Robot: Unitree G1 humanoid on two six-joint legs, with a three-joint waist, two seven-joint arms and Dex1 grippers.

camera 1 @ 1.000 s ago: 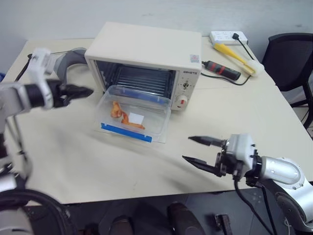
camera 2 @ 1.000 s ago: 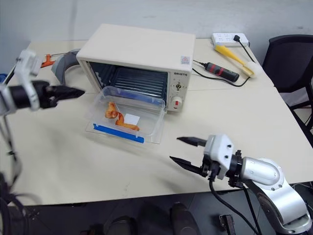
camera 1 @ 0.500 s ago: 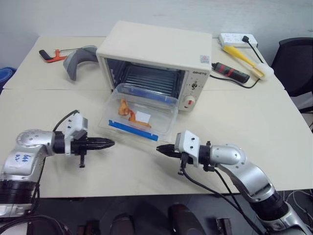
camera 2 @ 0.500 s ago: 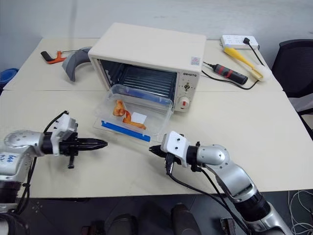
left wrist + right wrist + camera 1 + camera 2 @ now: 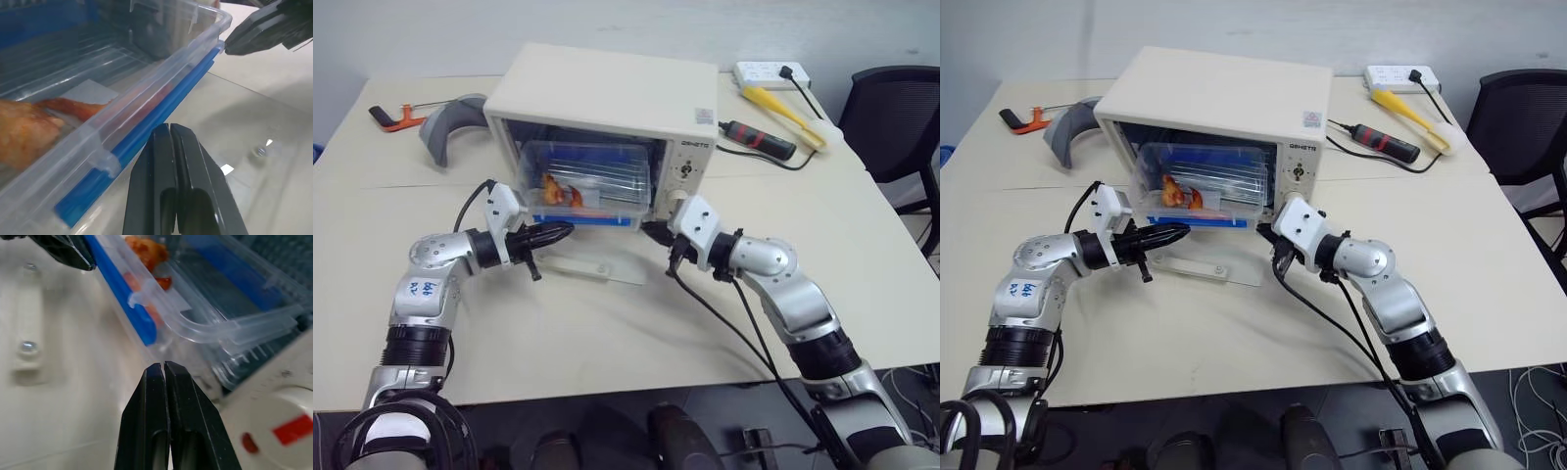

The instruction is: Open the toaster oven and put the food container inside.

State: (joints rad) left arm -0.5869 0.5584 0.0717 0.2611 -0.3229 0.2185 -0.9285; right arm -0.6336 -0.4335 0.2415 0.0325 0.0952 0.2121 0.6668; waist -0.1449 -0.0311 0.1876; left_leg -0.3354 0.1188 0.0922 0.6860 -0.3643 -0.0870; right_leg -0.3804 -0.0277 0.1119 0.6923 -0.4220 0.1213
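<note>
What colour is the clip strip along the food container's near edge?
Blue, on the clear food container; the left wrist view shows the clip strip best.

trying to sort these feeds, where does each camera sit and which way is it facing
Head stereo pair: on the head, looking forward and down at the toaster oven and food container; both arms show, left hand, right hand.
Left wrist: looks along its shut fingers at the container's blue clip strip.
Right wrist: looks along its shut fingers at the container's corner.
Both wrist views share the container.
</note>
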